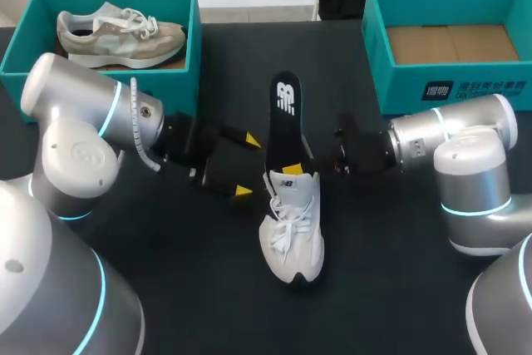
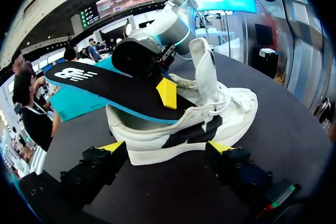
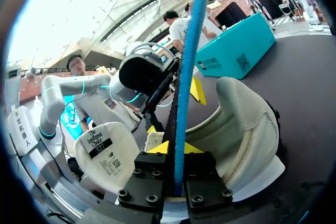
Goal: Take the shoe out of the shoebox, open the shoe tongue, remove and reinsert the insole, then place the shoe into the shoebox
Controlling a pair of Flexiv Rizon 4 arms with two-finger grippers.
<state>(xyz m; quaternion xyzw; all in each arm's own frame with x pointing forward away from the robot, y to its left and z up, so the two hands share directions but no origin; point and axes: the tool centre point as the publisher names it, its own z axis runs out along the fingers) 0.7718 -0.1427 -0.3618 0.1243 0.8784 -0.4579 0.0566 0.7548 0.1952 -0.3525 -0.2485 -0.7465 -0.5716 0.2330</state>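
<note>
1. Shoe (image 1: pixel 291 222), white and lace-up with a black side mark, standing on its sole mid-way on the black tabletop (image 1: pixel 399 272), outside both boxes, toe toward the robot.
2. Teal cardboard left shoebox (image 1: pixel 195 39) at the far edge, holding a beige sneaker (image 1: pixel 116 35). Matching right shoebox (image 1: pixel 391 81) cut off at the head view's side, showing a brown cardboard floor.
3. Silver left arm (image 1: pixel 83 130) and silver right arm (image 1: pixel 465 139) flanking the shoe, bases cut off.
4. Black-topped, blue-soled foam insole (image 1: pixel 284 114) slanting up out of the shoe's opening. Lower end hidden behind the collar. Seen edge-on from the right wrist, far end cut off.
5. White padded tongue (image 2: pixel 202 61) pulled upright.
6. Left gripper (image 1: pixel 247 166) spread wide beside the shoe, gripping nothing. Right gripper (image 3: pixel 176 148) clamped on the insole from both faces, visible to the right of it in the head view.
</note>
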